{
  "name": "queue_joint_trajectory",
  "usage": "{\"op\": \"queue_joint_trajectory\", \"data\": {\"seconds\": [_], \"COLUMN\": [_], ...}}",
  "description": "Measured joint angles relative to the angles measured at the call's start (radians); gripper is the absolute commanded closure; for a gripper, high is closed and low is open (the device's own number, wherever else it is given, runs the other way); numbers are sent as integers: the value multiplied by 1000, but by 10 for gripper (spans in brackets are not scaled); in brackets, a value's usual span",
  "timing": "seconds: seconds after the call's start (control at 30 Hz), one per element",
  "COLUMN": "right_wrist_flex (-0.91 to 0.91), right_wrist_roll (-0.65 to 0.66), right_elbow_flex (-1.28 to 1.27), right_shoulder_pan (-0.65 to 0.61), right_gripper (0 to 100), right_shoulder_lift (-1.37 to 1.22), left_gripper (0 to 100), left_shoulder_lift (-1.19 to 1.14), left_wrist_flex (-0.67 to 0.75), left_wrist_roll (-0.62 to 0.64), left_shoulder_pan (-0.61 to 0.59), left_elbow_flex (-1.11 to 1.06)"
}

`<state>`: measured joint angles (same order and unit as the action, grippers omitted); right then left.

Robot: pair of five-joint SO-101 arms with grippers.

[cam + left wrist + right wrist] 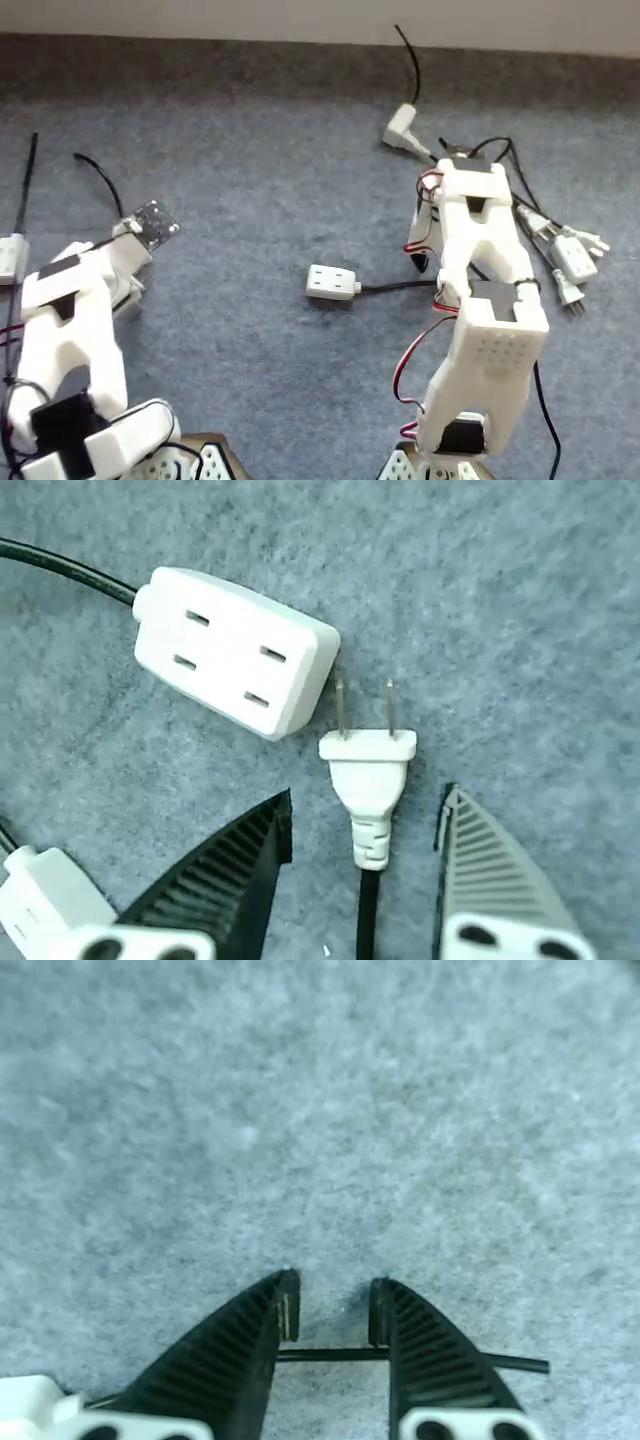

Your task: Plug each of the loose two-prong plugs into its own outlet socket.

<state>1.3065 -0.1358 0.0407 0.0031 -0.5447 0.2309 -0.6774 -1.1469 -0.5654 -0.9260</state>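
The left gripper point(366, 792) hangs over grey, felt-like carpet point(520, 590) with its two ribbed, wedge-shaped fingers point(230, 870) partly open, one black and one grey, gripping nothing. Between them lies a white plug point(368, 765). It has a flat-topped moulded body narrowing to a ridged collar, a black cord point(367, 920) running from it, and two thin metal prongs pointing away from the gripper. The prongs stop just beside the corner of a white socket block point(235, 650), still outside its slots. The block is a smooth plastic box with rounded edges, lying askew to the plug. It has two pairs of narrow slots on its upper face and a thick black lead point(60, 565) leaving its far end.

The right gripper point(333, 1282) sits low over the same fuzzy carpet, its black ribbed fingers a little apart and pinching nothing. A thin black wire point(520, 1362) crosses the gap between them.

From above, a white arm point(70, 340) and a second arm point(485, 290), both boxy plastic, stand side by side. Between them a small socket strip point(332, 282) lies flat. A bent plug point(402, 127) lies farther off, and a tangle of white plugs and cords point(575, 255) lies beside the second arm
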Motion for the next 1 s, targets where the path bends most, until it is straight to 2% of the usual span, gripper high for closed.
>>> {"op": "queue_joint_trajectory", "data": {"seconds": [0.47, 0.7, 1.0], "right_wrist_flex": [0, 0, 0], "right_wrist_roll": [0, 0, 0], "right_elbow_flex": [0, 0, 0], "right_shoulder_pan": [0, 0, 0], "right_gripper": [875, 875, 875], "right_shoulder_lift": [0, 0, 0], "left_gripper": [762, 762, 762], "left_shoulder_lift": [3, 0, 31], "left_wrist_flex": [-5, -141, -206], "left_wrist_roll": [26, 14, 49], "left_shoulder_pan": [-20, 8, 29], "left_elbow_flex": [89, 92, 193]}}
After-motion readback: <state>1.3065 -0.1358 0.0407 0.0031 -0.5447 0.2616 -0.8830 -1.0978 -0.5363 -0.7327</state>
